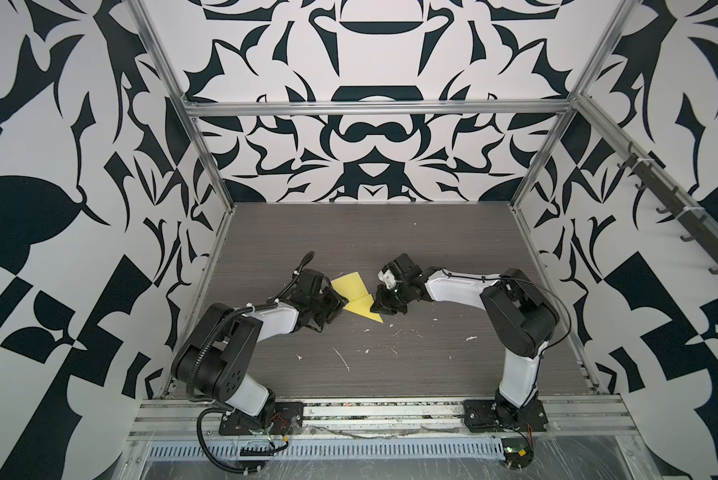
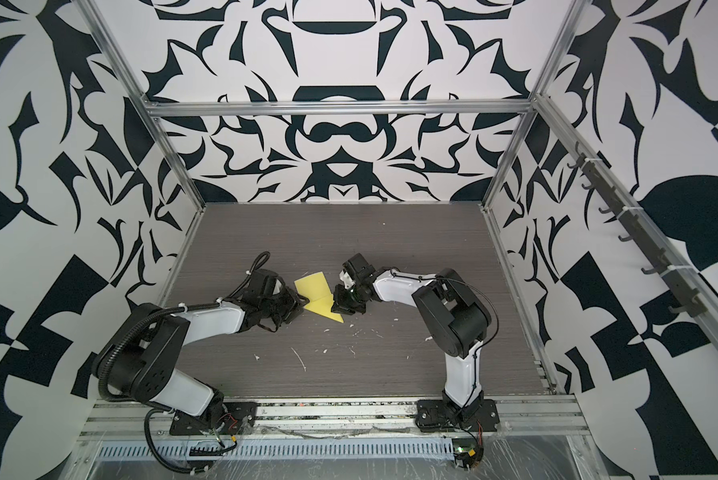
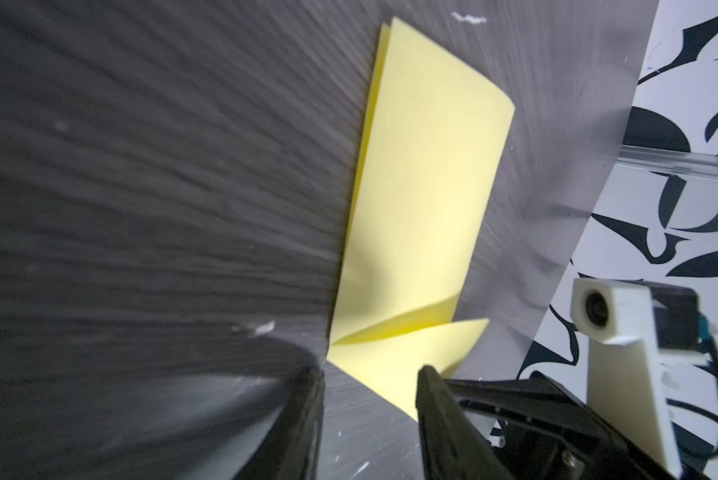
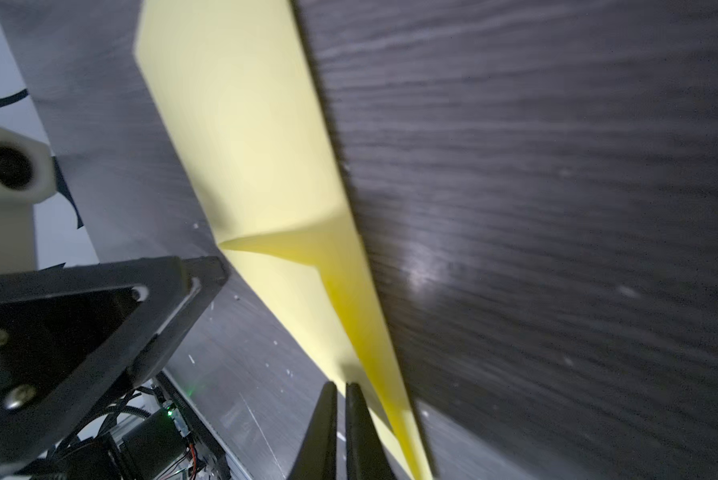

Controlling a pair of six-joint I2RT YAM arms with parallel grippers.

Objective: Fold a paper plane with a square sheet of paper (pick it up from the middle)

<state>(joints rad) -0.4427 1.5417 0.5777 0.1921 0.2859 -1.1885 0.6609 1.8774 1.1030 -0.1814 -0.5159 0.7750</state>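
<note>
The square sheet of paper (image 1: 351,286) (image 2: 313,284) is yellow and folded into a layered, angular shape that lies on the dark table between my two grippers in both top views. No finished paper plane shows. My left gripper (image 1: 340,305) (image 2: 301,303) sits at the paper's left edge. In the left wrist view it (image 3: 370,382) is open, with a pointed corner of the paper (image 3: 424,187) just ahead of the gap and bare table between the fingers. My right gripper (image 1: 375,301) (image 2: 334,301) is at the paper's right edge. In the right wrist view it (image 4: 337,388) is shut, its tips over the paper (image 4: 245,145) beside a raised crease.
White flecks (image 1: 342,359) are scattered over the table's front half. Aluminium frame posts (image 1: 207,166) and patterned walls close in the table on three sides. The right arm's white wrist camera (image 3: 598,311) stands close beyond the paper in the left wrist view.
</note>
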